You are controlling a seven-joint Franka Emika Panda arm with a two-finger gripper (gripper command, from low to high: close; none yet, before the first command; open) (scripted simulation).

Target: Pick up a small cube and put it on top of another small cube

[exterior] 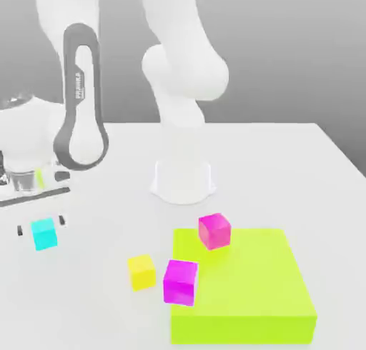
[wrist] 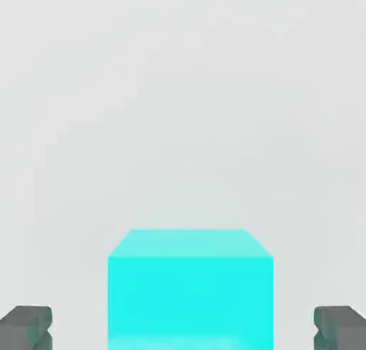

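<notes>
Straddling the cyan cube (exterior: 43,233) with my gripper (exterior: 41,226), fingers (wrist: 28,327) either side with gaps, jaws released, nothing grasped yet. Cube rests on the matte white tabletop (exterior: 286,170); lifting and stacking remain. Target yellow cube (exterior: 141,271), equally small and smooth-faced, sits well apart beside the lime-green block (exterior: 250,298).

Your arm bends low toward the exterior view's left, hand (exterior: 41,226) pointing straight down near the tabletop (exterior: 286,170), its two fingers (wrist: 26,327) spread apart, neither touching anything.
</notes>
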